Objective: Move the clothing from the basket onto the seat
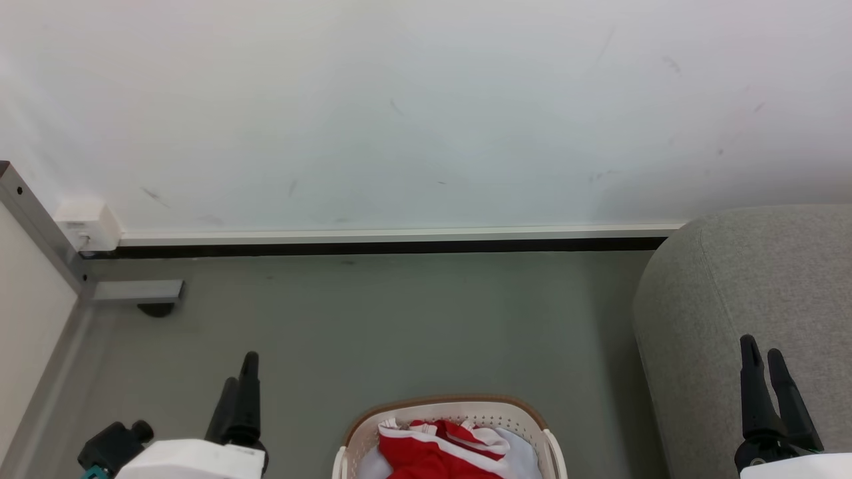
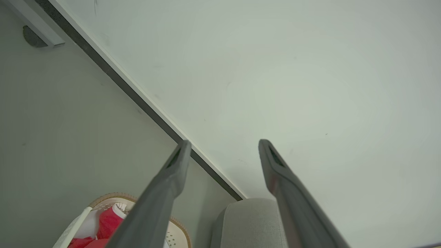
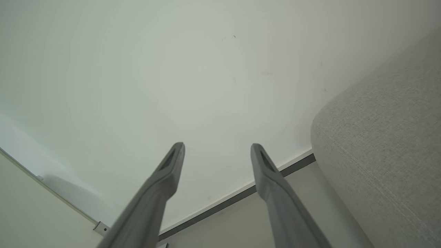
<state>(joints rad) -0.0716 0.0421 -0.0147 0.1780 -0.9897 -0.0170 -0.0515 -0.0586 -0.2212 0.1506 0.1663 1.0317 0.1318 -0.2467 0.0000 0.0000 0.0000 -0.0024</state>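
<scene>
Left claw (image 1: 239,370), right claw (image 1: 761,347): both agape

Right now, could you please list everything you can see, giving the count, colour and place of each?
clothing: one heap, bright red with white bands, inside the basket
pale cloth: one, blue-white, in the basket, right of the red heap
basket: one, cream-white with a brown rim, on the floor, bottom centre
seat: one, grey fabric, right side, by the wall
floor: grey-green
wall: white, behind everything
skirting: one strip, white over black, along the wall's foot
box: one, white, wall's lower left corner
partition: one, pale with a grey frame, far left
left fingers: two, dark, apart, lower left
right fingers: two, dark, apart, lower right
</scene>
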